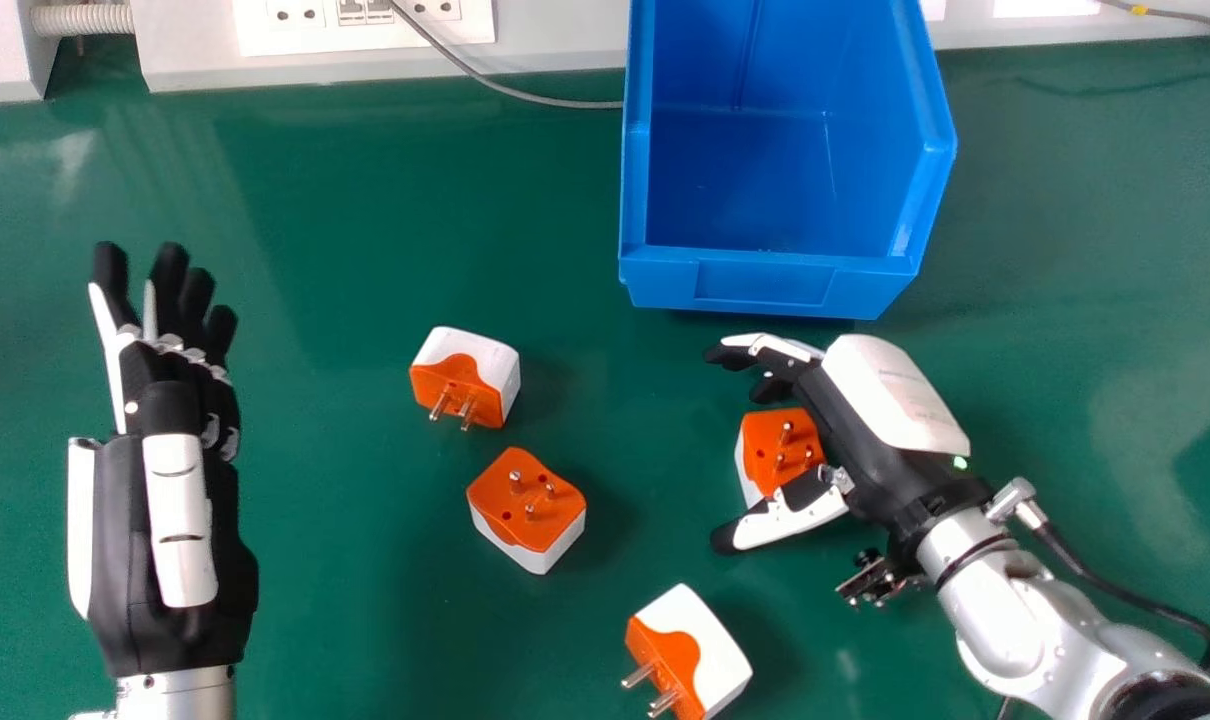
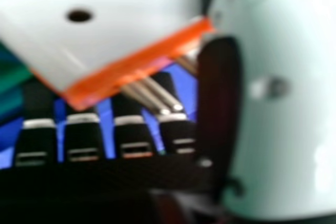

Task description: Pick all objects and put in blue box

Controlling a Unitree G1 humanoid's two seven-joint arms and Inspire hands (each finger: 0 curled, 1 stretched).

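My right hand (image 1: 895, 395) is low over the table, open, its fingers and thumb spread on either side of an orange and white plug adapter (image 1: 773, 440). In the right hand view this adapter (image 2: 105, 35) is close to the fingers of my right hand (image 2: 84, 132), its metal pins over them and the thumb beside it. Three more adapters lie at the middle (image 1: 475, 365), slightly nearer (image 1: 535, 500) and at the near edge of view (image 1: 705, 650). Beyond my right hand stands the blue box (image 1: 775, 285). At the left, my left hand (image 1: 170, 400) is open, fingers extended.
Behind the green table (image 1: 365, 200) runs a white panel with sockets (image 1: 365, 30). A grey cable (image 1: 525, 95) leads from it towards the blue box's left side. Another cable (image 1: 1115, 580) hangs beside my right forearm.
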